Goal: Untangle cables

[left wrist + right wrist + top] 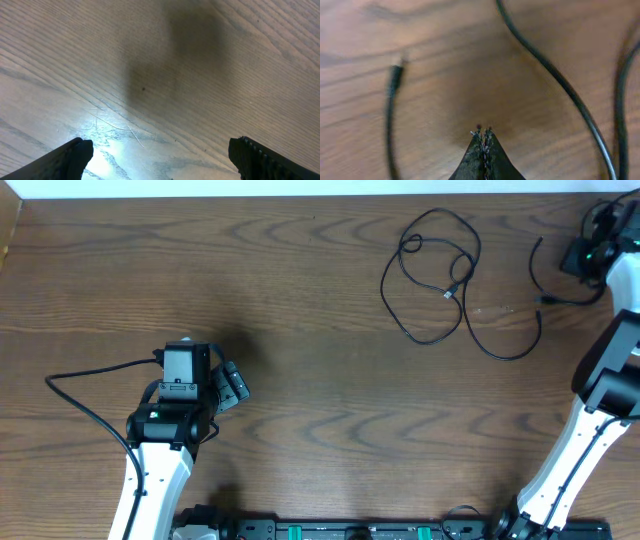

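Item 1: a looped black cable lies flat on the wooden tabletop, in several overlapping loops toward the far edge.

Item 2: a second black cable lies just right of the looped black cable. Whether the two touch cannot be told.

Item 3: the left end effector is well apart from the looped black cable, to its near left. Its fingers are spread wide over bare wood and hold nothing.

Item 4: the right end effector is right of the looped black cable, near the far edge. Its fingertips are pressed together with nothing between them. In the wrist view a plug end lies left of the tips, and black cord runs past on the right, not touching them.
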`<state>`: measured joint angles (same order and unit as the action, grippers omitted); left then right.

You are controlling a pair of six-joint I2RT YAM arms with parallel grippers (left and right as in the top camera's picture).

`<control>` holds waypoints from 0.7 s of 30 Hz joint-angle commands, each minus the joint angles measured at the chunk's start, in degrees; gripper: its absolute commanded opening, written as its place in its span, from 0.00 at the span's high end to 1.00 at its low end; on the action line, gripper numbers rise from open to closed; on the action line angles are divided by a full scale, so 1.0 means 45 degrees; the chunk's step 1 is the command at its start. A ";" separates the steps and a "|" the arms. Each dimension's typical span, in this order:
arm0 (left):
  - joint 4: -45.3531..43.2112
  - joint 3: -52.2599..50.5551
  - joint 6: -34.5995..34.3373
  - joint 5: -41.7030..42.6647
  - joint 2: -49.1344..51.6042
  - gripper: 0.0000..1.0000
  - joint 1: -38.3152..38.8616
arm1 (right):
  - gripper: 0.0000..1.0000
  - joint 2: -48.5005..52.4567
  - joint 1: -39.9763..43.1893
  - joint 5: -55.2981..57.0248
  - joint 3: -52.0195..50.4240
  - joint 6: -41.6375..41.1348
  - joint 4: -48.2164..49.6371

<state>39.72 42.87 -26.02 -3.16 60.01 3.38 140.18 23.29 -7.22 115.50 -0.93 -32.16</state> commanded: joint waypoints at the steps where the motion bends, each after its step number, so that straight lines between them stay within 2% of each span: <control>1: 0.0029 0.0073 0.0146 -0.0121 0.0039 0.06 -0.0068 | 0.99 0.0005 0.0146 0.2225 -0.0005 -0.0971 -0.0117; 6: 0.0029 0.0073 0.0146 -0.0121 0.0039 0.06 -0.0068 | 0.99 0.0005 0.0160 0.3847 -0.0005 -0.0976 -0.0442; 17: 0.0029 0.0073 0.0146 -0.0121 0.0039 0.06 -0.0068 | 0.99 0.0024 0.0175 0.4294 -0.0238 -0.0680 -0.1321; 21: 0.0029 0.0073 0.0146 -0.0121 0.0039 0.06 -0.0068 | 0.99 0.0024 0.0214 0.5940 -0.0267 -0.1710 -0.2424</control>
<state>39.72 42.87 -25.65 -3.16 60.01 3.38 140.22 24.14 12.71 115.22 -4.73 -41.08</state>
